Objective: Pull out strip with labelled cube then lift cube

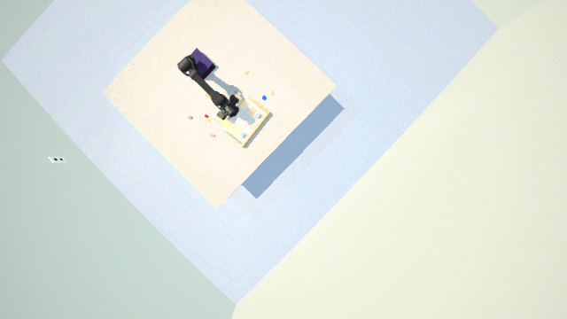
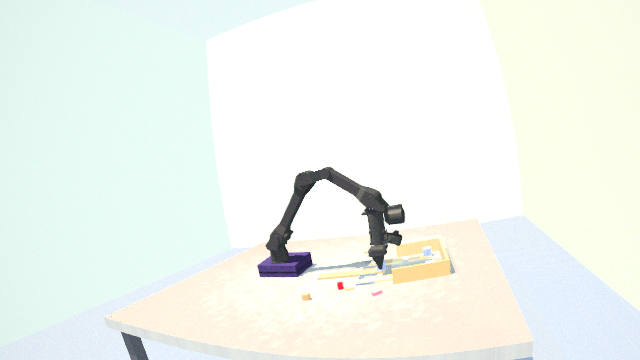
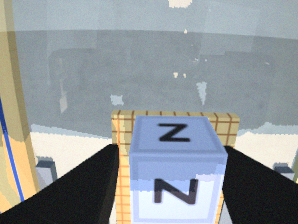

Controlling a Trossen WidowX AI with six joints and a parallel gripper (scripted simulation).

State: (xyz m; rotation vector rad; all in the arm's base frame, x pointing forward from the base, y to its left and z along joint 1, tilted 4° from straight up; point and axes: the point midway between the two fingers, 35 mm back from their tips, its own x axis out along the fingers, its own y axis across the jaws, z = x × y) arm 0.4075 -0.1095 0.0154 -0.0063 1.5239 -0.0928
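My gripper (image 2: 380, 268) (image 3: 168, 155) is partly open, its fingertips low on either side of a pale blue-white cube (image 3: 175, 170). The cube bears dark letter marks that look like N or Z. The right finger appears to touch it; a thin gap shows beside the left finger. The cube sits on the end of a strip with an orange-brown grid pattern (image 3: 122, 131). Another strip, with blue lines (image 3: 14, 145), lies to the left. Most of the grid strip is hidden by the cube and fingers. Two other pale cubes (image 1: 258, 115) (image 1: 243, 135) are in the yellow box.
The yellow box (image 1: 257, 130) (image 2: 422, 272) has raised walls just beyond the gripper. Small loose pieces lie around: blue (image 1: 264, 97), red (image 1: 206, 116) (image 2: 340, 286), orange (image 1: 190, 117) (image 2: 306, 297) and pink (image 1: 213, 136) (image 2: 377, 293). Grey guide posts (image 3: 46, 175) flank the grid strip.
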